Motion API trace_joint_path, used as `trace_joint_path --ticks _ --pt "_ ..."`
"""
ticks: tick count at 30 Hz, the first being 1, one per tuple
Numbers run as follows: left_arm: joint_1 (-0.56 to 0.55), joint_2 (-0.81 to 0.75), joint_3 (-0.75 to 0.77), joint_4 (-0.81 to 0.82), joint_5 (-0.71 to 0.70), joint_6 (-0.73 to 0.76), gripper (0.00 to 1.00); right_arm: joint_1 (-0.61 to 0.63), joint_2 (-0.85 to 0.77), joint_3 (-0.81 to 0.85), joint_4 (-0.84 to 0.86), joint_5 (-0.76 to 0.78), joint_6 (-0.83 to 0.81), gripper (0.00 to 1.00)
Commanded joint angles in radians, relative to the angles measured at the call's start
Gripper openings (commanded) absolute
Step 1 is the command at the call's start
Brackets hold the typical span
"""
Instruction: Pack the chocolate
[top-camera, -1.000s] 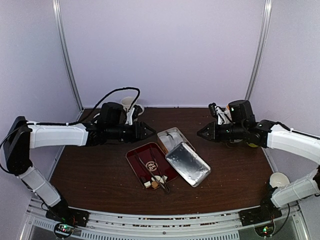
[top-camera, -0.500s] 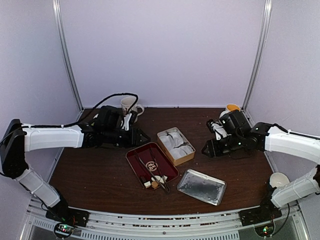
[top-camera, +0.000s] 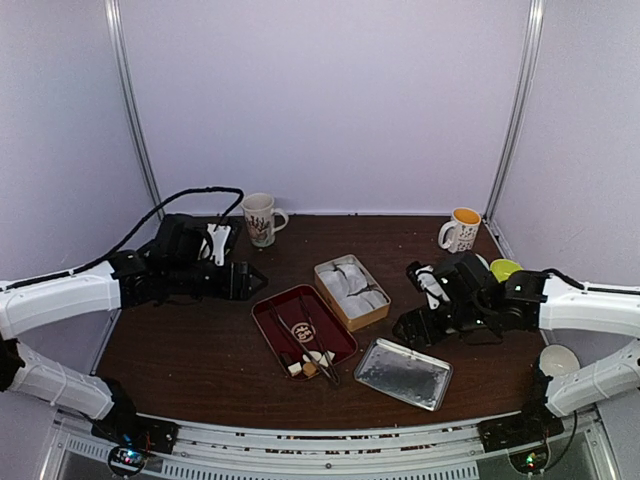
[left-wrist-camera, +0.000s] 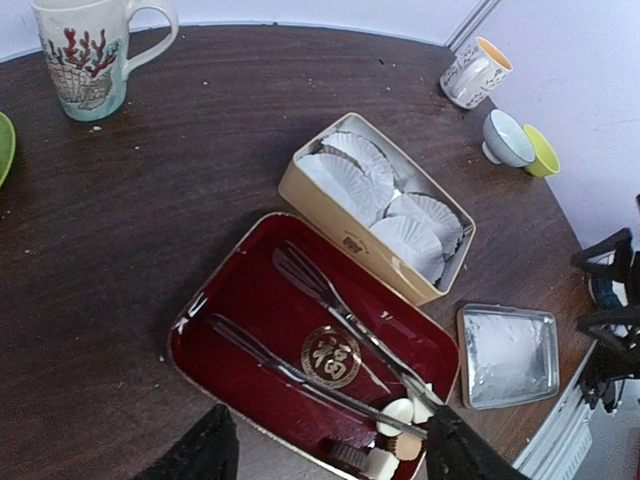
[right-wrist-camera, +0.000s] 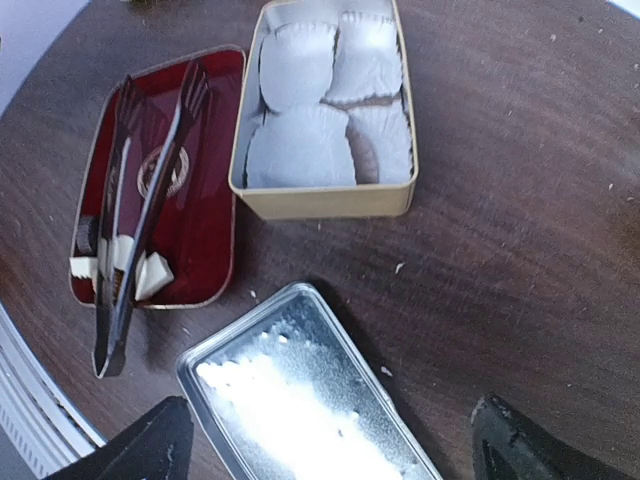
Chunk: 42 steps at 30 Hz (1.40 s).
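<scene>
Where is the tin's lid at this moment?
In the top view the silver lid lies flat on the table, right of centre, just right of the red tray and on the near side of the open tin.

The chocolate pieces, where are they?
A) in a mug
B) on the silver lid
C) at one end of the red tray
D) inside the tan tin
C: the chocolate lies at one end of the red tray, beside the tongs, while the tan tin holds only white paper liners.
</scene>
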Motion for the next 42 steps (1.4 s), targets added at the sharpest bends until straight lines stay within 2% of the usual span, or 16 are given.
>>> trace_joint_path --ticks 1,6,8,12,16,21,29,34,36,42 --pt "-0.002 -0.084 -0.043 -0.055 -0.079 0.047 0.71 0.003 -0.130 -0.036 0.105 0.125 0.007 1.00" --pt "-0.002 -0.156 -0.103 -0.048 -0.139 0.049 0.78 0.001 -0.253 -0.083 0.193 0.243 0.050 1.00" --pt "-0.002 -0.183 -0.122 -0.053 -0.171 0.050 0.83 0.001 -0.266 -0.093 0.193 0.322 0.134 1.00" --pt "0.000 -0.214 -0.148 -0.090 -0.249 0.008 0.98 -0.001 -0.250 -0.095 0.248 0.317 0.077 1.00" --pt "0.026 -0.234 -0.203 -0.085 -0.252 -0.079 0.98 -0.001 -0.174 -0.036 0.231 0.259 0.067 0.98" --pt "0.030 -0.226 -0.228 -0.073 -0.198 -0.066 0.96 0.001 -0.023 0.067 0.174 0.223 0.078 0.90" --pt "0.030 -0.213 -0.283 -0.025 -0.065 -0.081 0.93 0.000 0.223 0.256 0.127 0.236 0.106 0.88" --pt "0.030 -0.214 -0.287 -0.029 -0.043 -0.064 0.92 -0.010 0.379 0.395 0.096 0.265 0.027 0.88" --pt "0.030 -0.212 -0.299 -0.004 -0.028 -0.074 0.92 -0.034 0.420 0.434 0.079 0.259 0.013 0.88" --pt "0.026 -0.146 -0.317 0.072 0.035 -0.208 0.85 -0.120 0.429 0.439 0.114 0.098 -0.029 0.86"
